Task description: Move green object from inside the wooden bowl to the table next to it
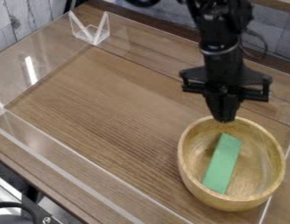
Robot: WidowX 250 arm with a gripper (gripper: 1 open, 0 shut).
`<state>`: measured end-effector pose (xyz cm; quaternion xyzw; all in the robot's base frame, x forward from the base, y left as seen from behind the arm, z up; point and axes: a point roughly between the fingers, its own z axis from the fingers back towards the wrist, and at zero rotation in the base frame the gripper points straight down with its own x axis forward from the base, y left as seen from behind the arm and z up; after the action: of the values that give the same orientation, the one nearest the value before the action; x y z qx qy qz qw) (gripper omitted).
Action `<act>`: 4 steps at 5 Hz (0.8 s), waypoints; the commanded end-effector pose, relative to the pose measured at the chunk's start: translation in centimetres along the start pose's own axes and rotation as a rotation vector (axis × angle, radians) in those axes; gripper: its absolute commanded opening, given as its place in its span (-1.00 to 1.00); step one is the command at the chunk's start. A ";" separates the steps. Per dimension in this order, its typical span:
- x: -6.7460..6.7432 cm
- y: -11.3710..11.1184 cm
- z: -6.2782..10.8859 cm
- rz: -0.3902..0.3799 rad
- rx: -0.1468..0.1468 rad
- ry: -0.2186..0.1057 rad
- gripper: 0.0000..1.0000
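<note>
1 green object [224, 161] sits flat on the floor of the wooden bowl [196, 187], long axis running roughly near-to-far, tilted a bit off the bowl's centreline. It looks untouched: nothing on it, nothing pinning it. Bowl is at the near right of the table [112, 96], close to the right-hand clear wall, so free tabletop lies mostly to its left and behind

Block is thin and lies low, so my read is a pinch across the narrow width is the only workable grasp; fingers have to get down inside the rim without clipping it

Just beyond the bowl's far rim, the gripper [227, 112] hangs nose-down above the rim line, clear of the block. Fingers look drawn together into a narrow point, nothing between them, so closed and empty as far as this view shows. No contact with bowl or block that I can see

Judgement: pick not yet done, task basically at 0 progress. Next move needs jaws spread wider than the block's short side, then a descent centred over it. Risk: block skating on the curved floor when fingers close

Far back, a clear bracket [91, 29] stands at the table's rear wall
</note>
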<state>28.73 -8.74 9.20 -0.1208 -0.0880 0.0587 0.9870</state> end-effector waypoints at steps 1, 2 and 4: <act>1.2 -2.4 0.7 0.001 -0.027 -0.084 1.00; 0.1 -1.8 1.2 0.025 -0.012 -0.064 1.00; -2.3 -1.9 -1.1 0.095 0.027 -0.042 1.00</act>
<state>26.34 -11.05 7.15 -0.1023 -0.0824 0.1086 0.9854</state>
